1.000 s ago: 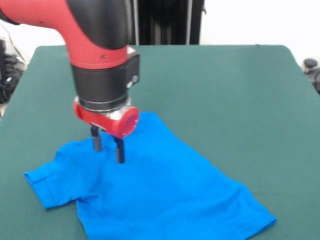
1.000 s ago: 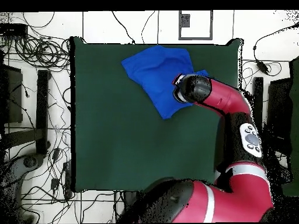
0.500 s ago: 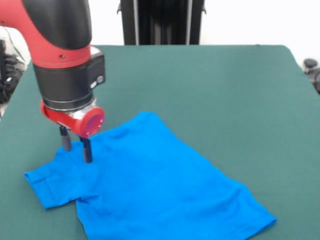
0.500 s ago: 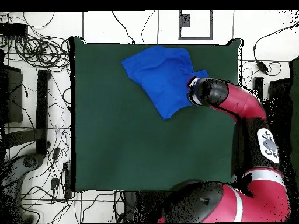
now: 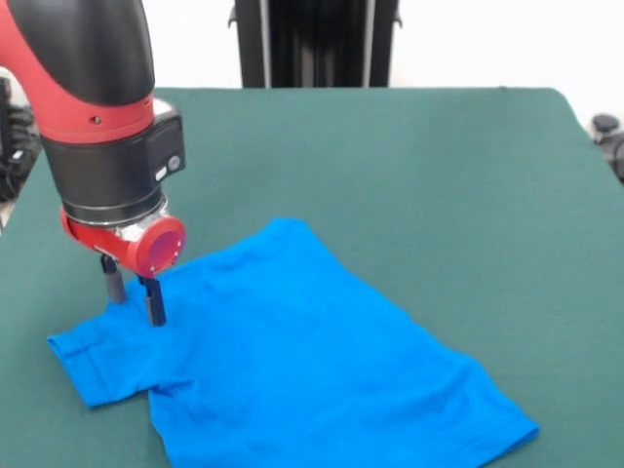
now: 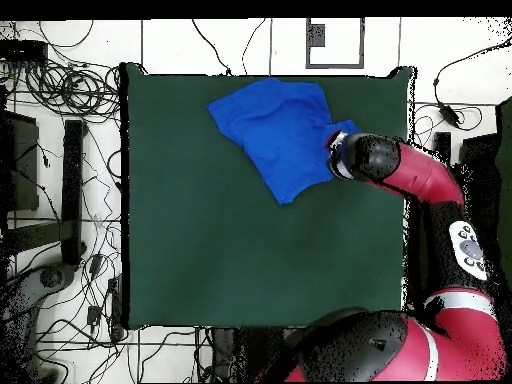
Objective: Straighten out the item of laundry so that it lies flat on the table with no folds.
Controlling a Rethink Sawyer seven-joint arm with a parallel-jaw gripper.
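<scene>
Laundry item [image 5: 312,361]: one bright blue short-sleeved T-shirt, lying on the dark green table [image 5: 439,175] toward the edge nearest the front camera; in the overhead view [image 6: 275,135] I am seeing it near the top edge of the table [image 6: 200,250], right of centre. It is lying mostly spread, with a sleeve sticking out at front-view left and a small crease where that sleeve is meeting the body. Gripper [image 5: 134,297]: I am seeing its two dark fingers [image 5: 154,302] parted and pointing down at the sleeve end of the shirt; whether the tips are touching the cloth I cannot quite tell. From overhead the arm's head is covering the gripper at the shirt's right edge.
</scene>
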